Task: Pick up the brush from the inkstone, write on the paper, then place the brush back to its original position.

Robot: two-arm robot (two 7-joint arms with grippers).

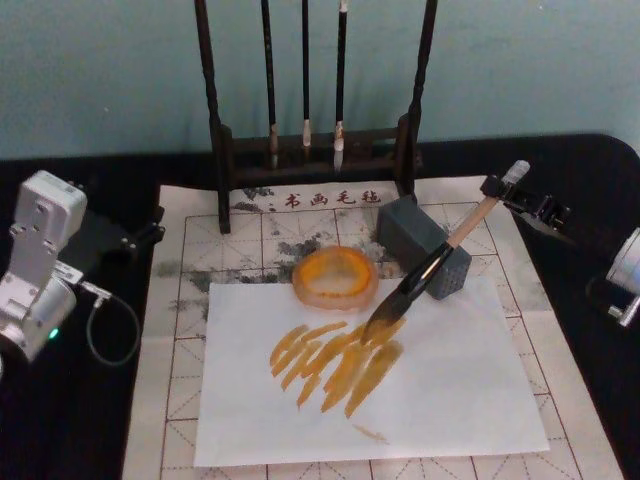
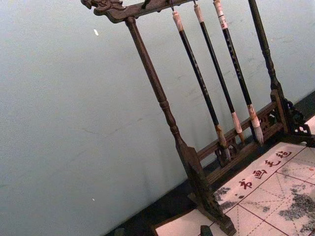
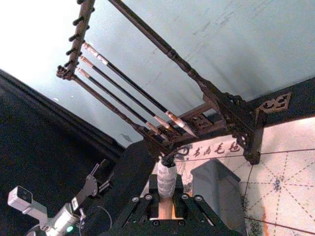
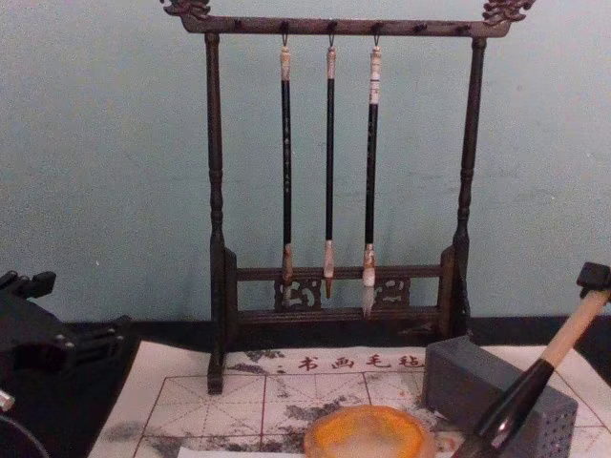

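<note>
My right gripper [image 1: 500, 193], behind and right of the inkstone [image 1: 336, 277], clamps its jaws on the brush [image 1: 440, 262] near the white cap. The brush slants down, bristles touching an orange-streaked white sheet [image 1: 450, 390] just in front of the inkstone, laid over the gridded paper [image 1: 175, 400]. My left gripper [image 1: 135, 238] sits parked well left of the inkstone.

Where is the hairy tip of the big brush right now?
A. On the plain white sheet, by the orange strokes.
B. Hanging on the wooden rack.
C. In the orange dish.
A: the brush, held by the right gripper, has its bristles down on the white sheet at the orange strokes.
</note>
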